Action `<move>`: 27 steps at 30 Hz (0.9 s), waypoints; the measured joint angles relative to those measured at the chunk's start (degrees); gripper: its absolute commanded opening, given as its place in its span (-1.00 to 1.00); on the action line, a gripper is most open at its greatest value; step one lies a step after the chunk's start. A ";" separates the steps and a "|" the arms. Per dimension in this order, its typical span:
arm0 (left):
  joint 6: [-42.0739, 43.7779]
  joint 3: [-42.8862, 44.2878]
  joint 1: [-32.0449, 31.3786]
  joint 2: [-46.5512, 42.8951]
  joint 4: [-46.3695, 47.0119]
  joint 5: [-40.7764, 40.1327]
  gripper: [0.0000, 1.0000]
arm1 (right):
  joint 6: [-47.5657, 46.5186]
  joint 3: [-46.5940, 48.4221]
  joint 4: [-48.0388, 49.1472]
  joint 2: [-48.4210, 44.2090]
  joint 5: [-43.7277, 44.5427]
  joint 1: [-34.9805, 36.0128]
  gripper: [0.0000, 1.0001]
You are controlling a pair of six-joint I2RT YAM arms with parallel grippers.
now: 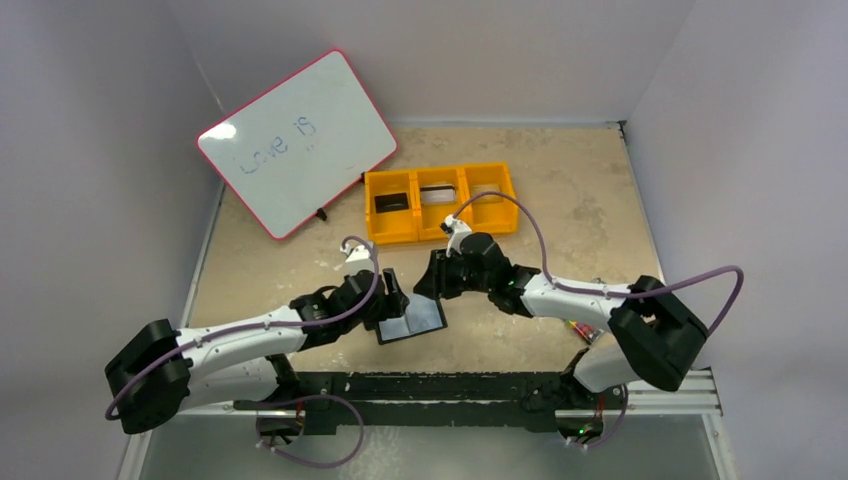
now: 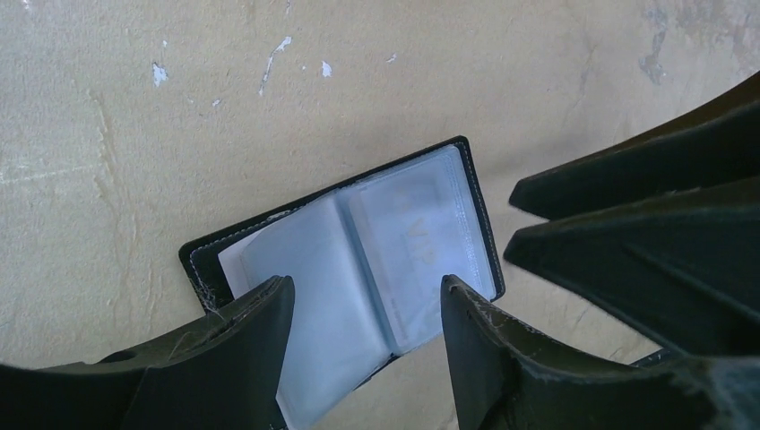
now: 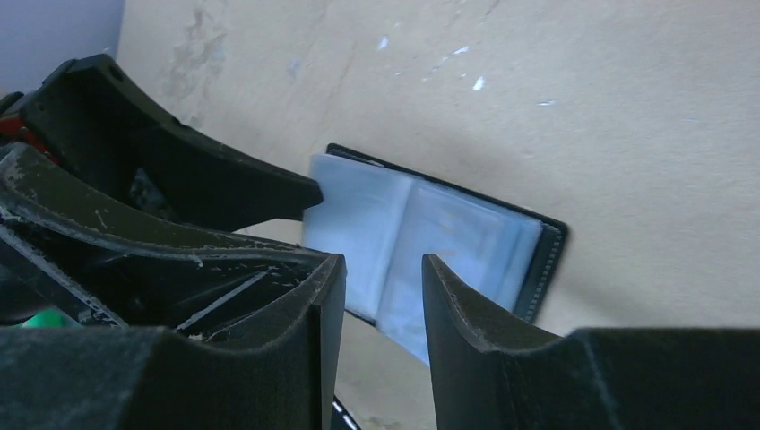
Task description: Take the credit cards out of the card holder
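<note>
Where the table [image 1: 570, 200] meets its near edge, two arm bases are seen side by side. One card holder [image 1: 412, 320] is found just beyond them, laid open and flat with its black cover down and its clear sleeves up. Two grippers are gathered over it. The left gripper [image 2: 366, 296] is held above the holder's far-left part with its jaws spread and nothing pinched between them; whether the tips touch the sleeves cannot be told. The right gripper [image 3: 384, 269] is poised at the holder's far-right corner, its jaws parted by a narrower gap, with nothing gripped. One pale card [image 2: 419, 242] with faint print is made out through a sleeve; further cards inside cannot be counted. All four edges of the holder lie within the tabletop, and bare surface is seen to its left, to its right and beyond it. Farther back, well apart from the holder, one orange tray [image 1: 395, 234] of three compartments is set. One black card [image 1: 392, 203] is lodged in its left compartment and one silvery card [image 1: 441, 195] in the middle; the content of the right one cannot be told. Farthest, one whiteboard [image 1: 297, 140] is propped at the back left.
</note>
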 measured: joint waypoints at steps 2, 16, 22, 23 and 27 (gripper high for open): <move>-0.35 0.00 0.00 0.02 0.22 0.02 0.18 | 0.92 0.00 1.46 0.79 -0.66 1.29 -0.25; -0.48 -1.05 0.00 -3.30 -1.84 0.07 0.13 | 3.02 0.00 1.88 6.32 -0.57 2.58 -0.25; -0.48 -3.02 0.00 -3.15 -2.05 1.27 0.00 | 2.97 0.00 -0.02 7.02 1.11 3.23 -0.24; -0.50 -3.15 0.00 -2.93 -2.05 1.42 -0.04 | 2.97 0.00 -0.24 7.02 1.33 3.37 -0.24; -0.48 -3.69 0.00 -1.16 -2.05 1.90 -0.13 | 2.86 0.02 -2.12 7.02 2.84 3.56 -0.23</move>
